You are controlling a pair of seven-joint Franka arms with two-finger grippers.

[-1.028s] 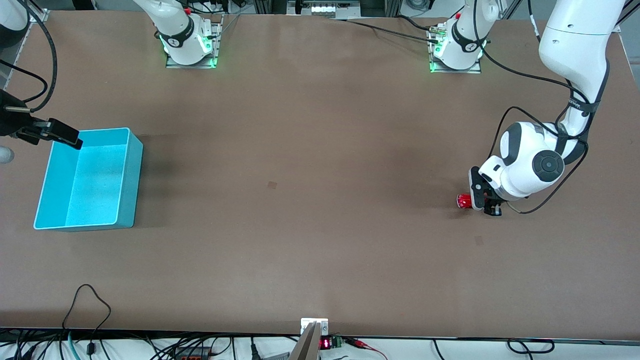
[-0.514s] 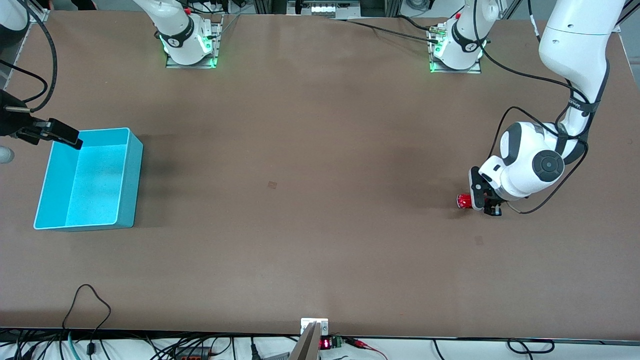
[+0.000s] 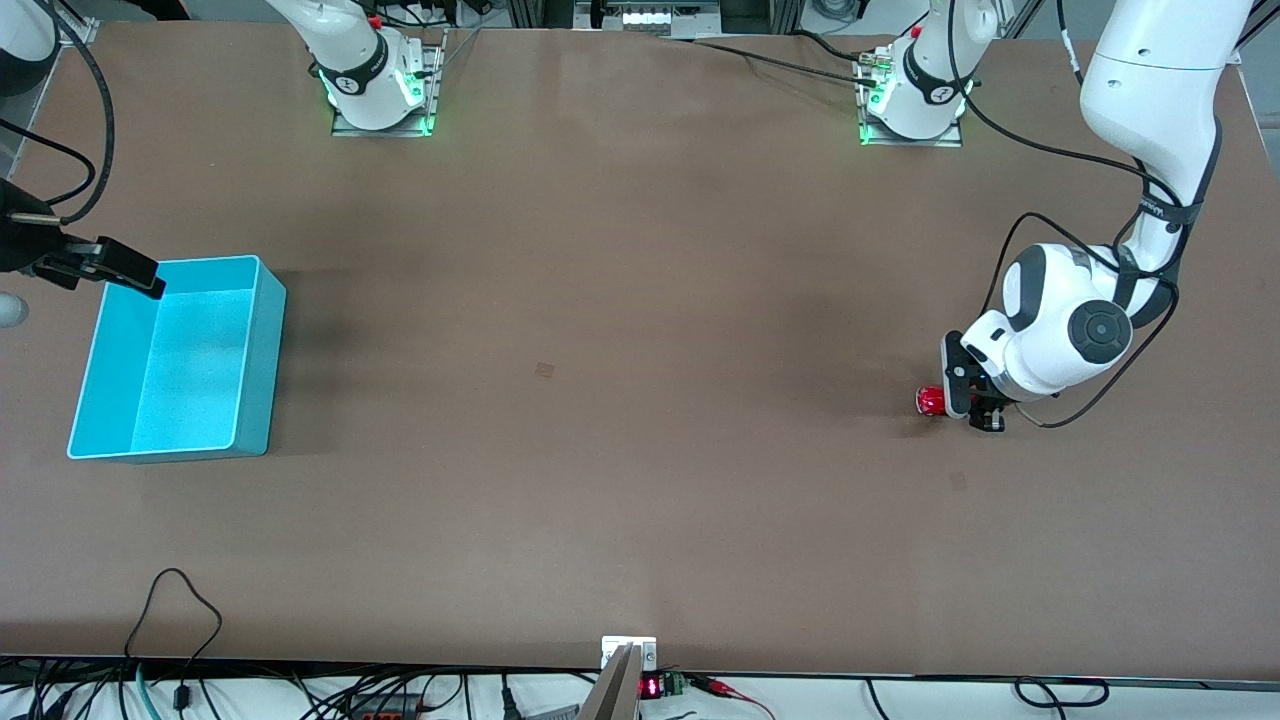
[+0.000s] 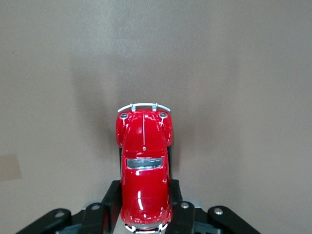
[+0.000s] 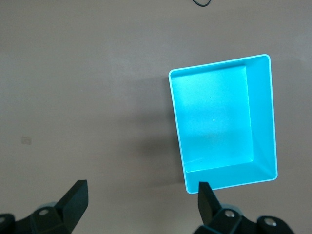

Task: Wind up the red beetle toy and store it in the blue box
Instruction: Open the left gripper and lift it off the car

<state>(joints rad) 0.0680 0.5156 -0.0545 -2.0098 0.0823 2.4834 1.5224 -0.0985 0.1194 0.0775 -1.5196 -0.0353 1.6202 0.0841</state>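
The red beetle toy (image 3: 929,401) stands on the table at the left arm's end. My left gripper (image 3: 966,402) is down at it, and its black fingers (image 4: 111,199) press both sides of the toy's rear half (image 4: 145,165). The toy's front end with its silvery bumper points away from the gripper. The blue box (image 3: 262,360) stands empty at the right arm's end. My right gripper (image 3: 128,273) hangs open and empty over the box's corner nearest the right arm's base. In the right wrist view the box (image 5: 261,112) lies on the table below the gripper (image 5: 141,195).
The brown table (image 3: 600,300) lies bare between the toy and the box. Both arm bases stand along the table's edge farthest from the front camera. Cables and a small display sit along the edge nearest the front camera.
My left gripper and the toy have shifted very slightly toward the left arm's end of the table. The right arm has not moved.
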